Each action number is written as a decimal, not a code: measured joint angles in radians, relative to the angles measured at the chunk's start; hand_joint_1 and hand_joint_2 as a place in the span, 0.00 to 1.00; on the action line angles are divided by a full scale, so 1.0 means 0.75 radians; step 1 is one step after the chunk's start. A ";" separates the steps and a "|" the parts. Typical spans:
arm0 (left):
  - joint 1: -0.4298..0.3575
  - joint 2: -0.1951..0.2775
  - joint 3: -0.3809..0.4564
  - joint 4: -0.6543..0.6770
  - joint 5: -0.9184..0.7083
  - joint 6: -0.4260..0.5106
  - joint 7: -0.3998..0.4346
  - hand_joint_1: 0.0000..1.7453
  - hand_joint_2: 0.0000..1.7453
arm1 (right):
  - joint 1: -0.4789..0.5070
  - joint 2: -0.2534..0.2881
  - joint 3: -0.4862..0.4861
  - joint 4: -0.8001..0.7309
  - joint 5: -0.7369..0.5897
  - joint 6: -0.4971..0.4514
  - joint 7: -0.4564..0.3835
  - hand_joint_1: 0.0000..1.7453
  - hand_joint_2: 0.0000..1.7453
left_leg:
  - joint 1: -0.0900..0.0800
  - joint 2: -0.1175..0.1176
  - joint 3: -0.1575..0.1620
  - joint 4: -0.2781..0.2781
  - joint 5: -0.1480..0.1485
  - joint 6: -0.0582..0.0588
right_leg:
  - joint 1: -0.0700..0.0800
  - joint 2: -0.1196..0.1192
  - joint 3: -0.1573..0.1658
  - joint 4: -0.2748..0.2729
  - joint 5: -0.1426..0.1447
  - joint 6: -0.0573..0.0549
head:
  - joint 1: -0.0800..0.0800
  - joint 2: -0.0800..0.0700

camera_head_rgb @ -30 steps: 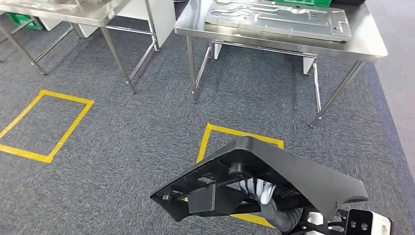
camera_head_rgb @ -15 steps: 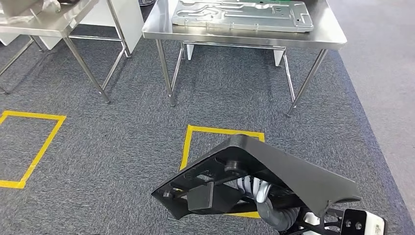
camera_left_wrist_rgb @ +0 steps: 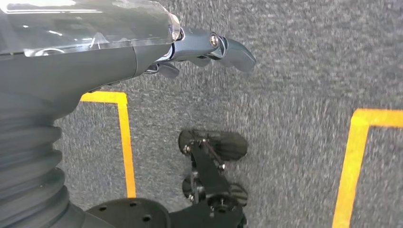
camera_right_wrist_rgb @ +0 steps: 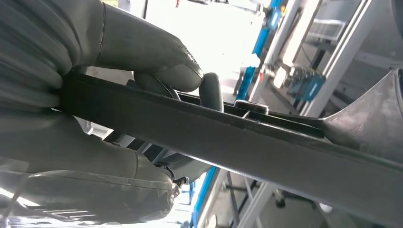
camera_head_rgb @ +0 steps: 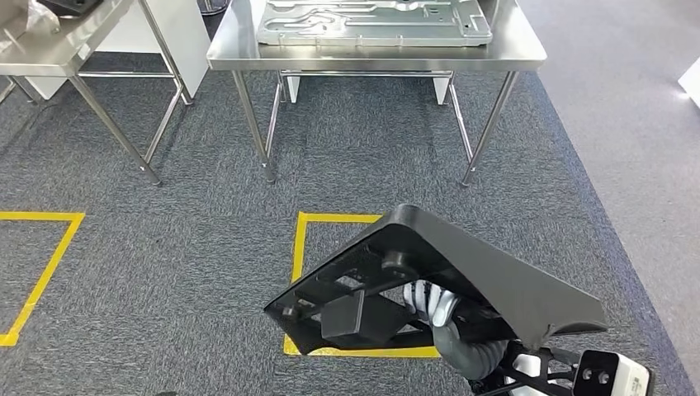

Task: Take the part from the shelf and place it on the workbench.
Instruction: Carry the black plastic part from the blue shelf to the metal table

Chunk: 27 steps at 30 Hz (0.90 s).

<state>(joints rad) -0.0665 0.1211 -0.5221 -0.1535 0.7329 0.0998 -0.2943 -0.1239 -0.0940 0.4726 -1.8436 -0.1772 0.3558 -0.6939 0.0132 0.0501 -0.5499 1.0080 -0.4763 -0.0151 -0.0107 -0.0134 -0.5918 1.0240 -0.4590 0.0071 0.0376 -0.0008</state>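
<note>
Gripping a dark rib of the black part [camera_head_rgb: 495, 285], the right hand [camera_head_rgb: 433, 305] carries it low at 5 o'clock, thumb and fingers pinched across the rib, over a yellow floor square [camera_head_rgb: 295, 256]. The left hand [camera_left_wrist_rgb: 209, 47] hangs above the carpet, fingers loosely curled, holding nothing. At 12 o'clock stands the workbench [camera_head_rgb: 231, 56] bearing a metal panel [camera_head_rgb: 371, 21]; no writing is legible

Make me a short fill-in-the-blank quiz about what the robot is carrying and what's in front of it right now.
1. The black part is held by the ____ robot hand.
2. The squares taped on the carpet are ____ in colour.
3. A flat metal plate lies on the steel ____.
4. The left robot hand holds ____.

Missing words: right; yellow; table; nothing
</note>
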 joint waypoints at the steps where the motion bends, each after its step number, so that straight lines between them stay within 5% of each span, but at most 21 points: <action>1: -0.001 -0.001 -0.002 0.000 0.000 -0.001 -0.001 0.00 1.00 | 0.000 -0.002 0.000 -0.003 0.001 -0.002 0.000 0.97 1.00 | 0.002 -0.002 0.001 0.001 -0.003 -0.009 | -0.001 0.003 0.002 -0.004 0.002 -0.008 | 0.000 0.000; 3: -0.001 -0.001 -0.005 0.000 0.000 -0.001 -0.002 0.00 1.00 | 0.000 -0.004 0.000 -0.009 0.001 -0.007 0.000 0.97 1.00 | 0.007 -0.022 -0.020 0.053 -0.040 -0.022 | -0.006 0.008 0.007 -0.013 0.007 -0.025 | -0.002 0.000; 6: 0.001 -0.001 -0.007 0.000 0.000 -0.001 -0.003 0.00 1.00 | 0.000 -0.007 0.000 -0.013 -0.008 -0.014 0.000 0.97 1.00 | 0.010 -0.052 -0.139 0.295 -0.152 -0.032 | -0.004 0.015 0.009 -0.014 0.004 -0.041 | -0.006 0.000; 8: 0.004 -0.001 -0.008 0.000 0.000 -0.002 -0.003 0.00 1.00 | 0.000 -0.010 0.000 -0.013 -0.018 -0.017 0.000 0.97 1.00 | 0.010 -0.055 -0.187 0.375 -0.154 -0.032 | 0.000 0.025 0.012 -0.011 0.000 -0.043 | -0.006 0.000; 12: 0.004 0.004 -0.009 0.000 0.000 -0.002 -0.010 0.00 1.00 | 0.000 -0.018 0.000 -0.019 -0.026 -0.021 0.000 0.97 1.00 | 0.006 -0.061 -0.058 0.085 0.002 -0.011 | 0.003 0.044 0.026 -0.002 -0.015 -0.031 | -0.005 0.000; 14: 0.000 0.006 -0.009 0.000 0.000 -0.003 -0.018 0.00 1.00 | 0.003 -0.024 -0.002 -0.027 -0.042 -0.018 0.000 0.97 1.00 | -0.001 -0.064 -0.030 0.017 0.005 0.009 | 0.005 0.047 0.025 0.003 -0.017 -0.015 | -0.005 0.000; 18: -0.003 0.007 -0.015 0.000 0.000 -0.008 -0.026 0.00 1.00 | 0.013 -0.069 -0.045 -0.061 -0.126 0.032 -0.001 0.97 1.00 | 0.000 -0.062 -0.007 -0.004 0.001 0.050 | 0.001 0.040 0.007 0.061 -0.031 0.020 | -0.002 0.000; 22: -0.004 0.009 -0.018 0.000 0.001 -0.013 -0.027 0.00 1.00 | 0.028 -0.101 -0.106 -0.084 -0.151 0.061 0.001 0.97 1.00 | -0.001 -0.057 0.011 -0.006 -0.010 0.061 | -0.005 0.032 -0.161 0.339 -0.153 0.043 | 0.001 0.000; 24: -0.004 0.009 -0.018 0.000 0.001 -0.014 -0.027 0.00 1.00 | 0.037 -0.107 -0.118 -0.089 -0.147 0.067 0.003 0.97 1.00 | -0.001 -0.057 0.026 -0.005 -0.023 0.057 | -0.008 0.028 -0.186 0.336 -0.113 0.047 | 0.001 0.000; 27: -0.005 0.009 -0.019 0.000 0.006 -0.016 -0.027 0.00 1.00 | 0.040 -0.111 -0.132 -0.094 -0.139 0.081 0.004 0.97 1.00 | -0.001 -0.055 0.061 -0.004 -0.052 0.042 | -0.007 0.013 -0.092 0.093 0.026 0.037 | 0.001 0.000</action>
<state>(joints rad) -0.0699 0.1278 -0.5365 -0.1536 0.7374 0.0880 -0.3143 -0.0936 -0.1775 0.3736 -1.9141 -0.2813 0.4165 -0.6910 0.0125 0.0088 -0.5040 1.0047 -0.5152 0.0163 -0.0160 -0.0034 -0.6607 1.0934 -0.4399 0.0349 0.0381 -0.0008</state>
